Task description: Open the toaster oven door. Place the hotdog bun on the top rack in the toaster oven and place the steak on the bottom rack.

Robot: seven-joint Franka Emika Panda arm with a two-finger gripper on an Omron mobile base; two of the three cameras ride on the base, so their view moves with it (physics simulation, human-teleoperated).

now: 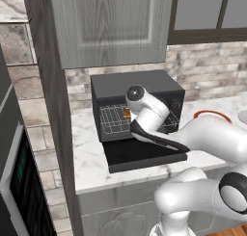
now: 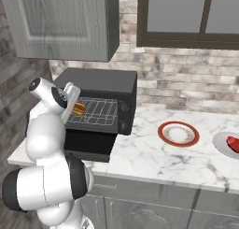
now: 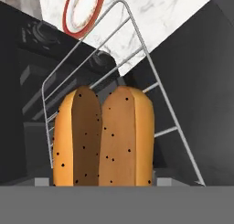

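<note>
The hand (image 2: pixel 73 103) is at the open toaster oven (image 2: pixel 100 85), fingers spread around the hotdog bun (image 3: pixel 104 136) over the top rack (image 2: pixel 95 110), a light, soft, crushable roll best held gently by its long sides, while the steak (image 2: pixel 233 144) waits at three o'clock on the worktop (image 2: pixel 154 160).
</note>
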